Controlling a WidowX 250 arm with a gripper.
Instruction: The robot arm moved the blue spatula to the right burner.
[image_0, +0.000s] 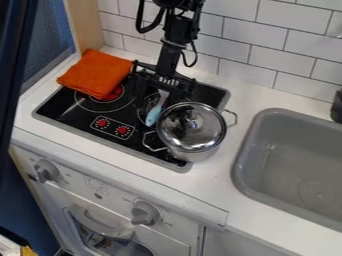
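The black gripper (163, 92) hangs over the back middle of the black stove (73, 112), its fingers apart and open. Below and between them lies the spatula, its light-blue handle (154, 114) pointing toward the stove's front and its pale blade running back under the gripper. The spatula lies across the right burner (143, 109), just left of the steel pot. Whether the gripper touches the blade cannot be told against the dark stove.
A steel pot with a shiny lid (191, 127) stands on the stove's right side, its handles sticking out. A folded orange cloth (97, 73) covers part of the left burner. At the right is a grey sink (244, 162); a tiled wall (257, 30) runs behind.
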